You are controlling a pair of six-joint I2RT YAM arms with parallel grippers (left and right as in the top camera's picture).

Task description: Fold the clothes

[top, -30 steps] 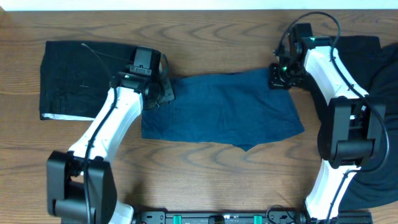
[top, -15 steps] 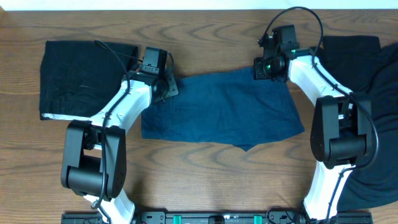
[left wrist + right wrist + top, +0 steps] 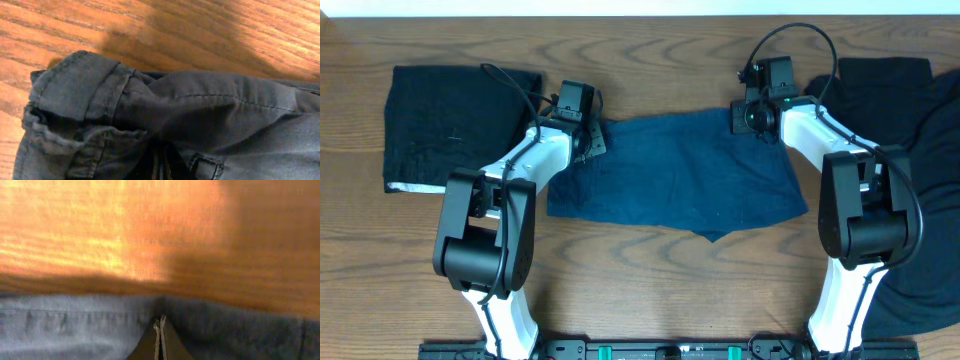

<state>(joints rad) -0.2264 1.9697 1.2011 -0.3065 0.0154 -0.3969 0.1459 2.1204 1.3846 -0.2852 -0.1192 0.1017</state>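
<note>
Overhead, wide denim-blue fabric shorts (image 3: 680, 175) lie crosswise — left gripper (image 3: 582, 142) and right gripper (image 3: 744, 118) each pinch one far corner.

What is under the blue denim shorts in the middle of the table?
Bare wooden table shows all around the blue denim shorts, so they seem to lie directly on it. Whatever the fabric itself covers cannot be seen.

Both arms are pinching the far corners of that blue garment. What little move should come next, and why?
Probably lift both corners slightly and draw them toward the near edge. The left tool and right tool are each shut on a far corner of the blue shorts, which lie spread flat, so a fold in half looks likely.
</note>
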